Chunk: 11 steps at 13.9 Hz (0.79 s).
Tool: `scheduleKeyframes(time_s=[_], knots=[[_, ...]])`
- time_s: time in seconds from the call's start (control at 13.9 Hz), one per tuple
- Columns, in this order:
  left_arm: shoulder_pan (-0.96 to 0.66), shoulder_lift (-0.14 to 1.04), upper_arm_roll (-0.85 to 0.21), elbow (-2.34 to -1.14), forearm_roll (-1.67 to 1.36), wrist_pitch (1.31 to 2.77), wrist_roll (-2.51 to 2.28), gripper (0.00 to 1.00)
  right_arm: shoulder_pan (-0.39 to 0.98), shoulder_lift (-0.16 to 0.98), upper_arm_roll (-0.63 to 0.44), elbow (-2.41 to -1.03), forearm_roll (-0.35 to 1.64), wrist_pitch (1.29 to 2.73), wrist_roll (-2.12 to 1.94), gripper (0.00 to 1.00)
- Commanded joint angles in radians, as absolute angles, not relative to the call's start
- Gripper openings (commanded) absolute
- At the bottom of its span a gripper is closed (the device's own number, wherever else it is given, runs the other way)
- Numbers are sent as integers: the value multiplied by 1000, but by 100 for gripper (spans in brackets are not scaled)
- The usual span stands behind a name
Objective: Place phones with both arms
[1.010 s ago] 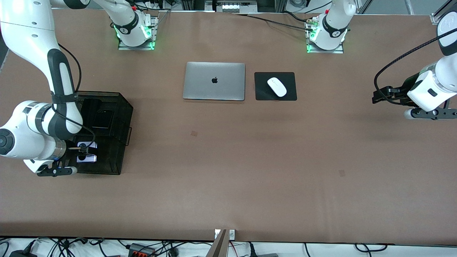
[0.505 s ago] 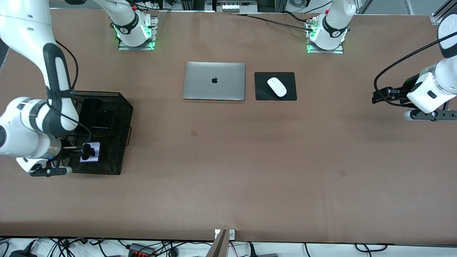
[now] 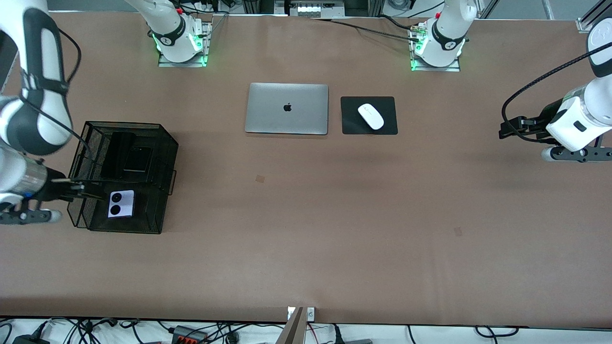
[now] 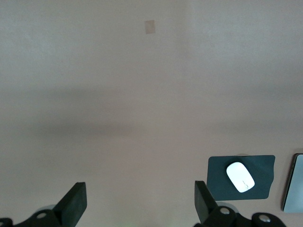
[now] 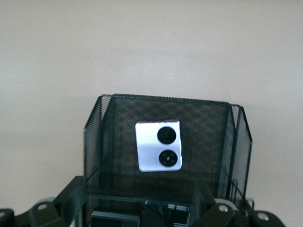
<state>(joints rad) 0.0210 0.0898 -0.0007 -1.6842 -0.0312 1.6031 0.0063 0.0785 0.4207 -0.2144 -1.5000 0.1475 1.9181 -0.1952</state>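
The right gripper (image 3: 79, 188) is pulling back from the black wire-mesh basket (image 3: 167, 143): a second ago it was down over the lavender-white phone (image 3: 120, 204), and now it is hanging at the basket's rim toward the right arm's end of the tabletop (image 3: 306, 239), fingers (image 5: 73, 194) spread wide and holding nothing. The phone is lying uncovered on the basket floor, in the compartment nearer the front camera. The left gripper (image 3: 508, 129) is waiting much as before, raised over the bare tabletop at the left arm's end, its fingers (image 4: 75, 205) standing wide apart and empty.

The lavender-white phone is lying flat, squarish with rounded corners, its two black circles facing up and lined up one nearer the front camera than the other. In the farther compartment the long slim black phone (image 3: 114, 155) is lying with its long axis running toward the robots' bases, and the small squarish black phone (image 3: 138, 159) is resting flat on or just beside it; I cannot tell which.

The basket is fine dark mesh with upright walls. The tabletop is matte brown. A smooth silver laptop (image 3: 287, 108), closed, is sitting mid-table beside a white mouse (image 3: 371, 116) on a black mouse pad (image 3: 349, 125).
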Motion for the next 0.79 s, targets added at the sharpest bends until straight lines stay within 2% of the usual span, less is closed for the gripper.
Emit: scheduleKeyframes(time_s=[0.0,0.29,0.51,0.72], knots=[[26,104,5,-1654,-14,1597,23,100,84,355,-199,-1470,91,1833,-152,100],[25,104,5,-1654,-14,1598,21,100,158,298,-201,-1417,51,1737,-20,100],[25,103,5,-1652,-18,1598,25,100,152,249,-204,-1413,52,1701,-20,100],[25,103,5,-1654,-20,1594,23,100,144,245,-213,-1411,55,1703,-26,100]])
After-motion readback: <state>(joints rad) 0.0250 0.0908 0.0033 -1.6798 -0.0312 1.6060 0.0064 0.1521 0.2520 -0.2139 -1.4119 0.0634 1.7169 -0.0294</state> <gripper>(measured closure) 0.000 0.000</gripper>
